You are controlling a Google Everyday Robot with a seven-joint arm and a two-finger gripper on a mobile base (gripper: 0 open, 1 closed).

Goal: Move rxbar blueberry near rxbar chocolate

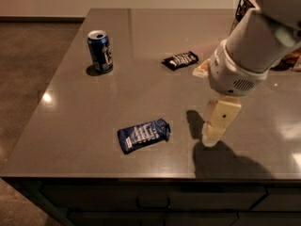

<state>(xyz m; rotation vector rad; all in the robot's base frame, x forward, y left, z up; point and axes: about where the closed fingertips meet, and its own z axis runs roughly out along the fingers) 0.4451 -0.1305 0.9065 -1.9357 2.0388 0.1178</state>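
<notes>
Low over the surface [141, 93] beside the rxbar blueberry [143, 134], the gripper [212, 134] seems poised to grasp it, open, with the rxbar chocolate [180, 60] well apart.

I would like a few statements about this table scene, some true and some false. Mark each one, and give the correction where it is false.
1. The rxbar blueberry lies flat near the front edge of the table. True.
2. The rxbar chocolate touches the rxbar blueberry. False: the two lie well apart, and the chocolate bar is farther back on the table.
3. The end effector hangs low over the table, to the right of the rxbar blueberry in the camera view, and does not touch it. True.
4. The soda can lies on its side. False: it stands upright at the back left.
</notes>
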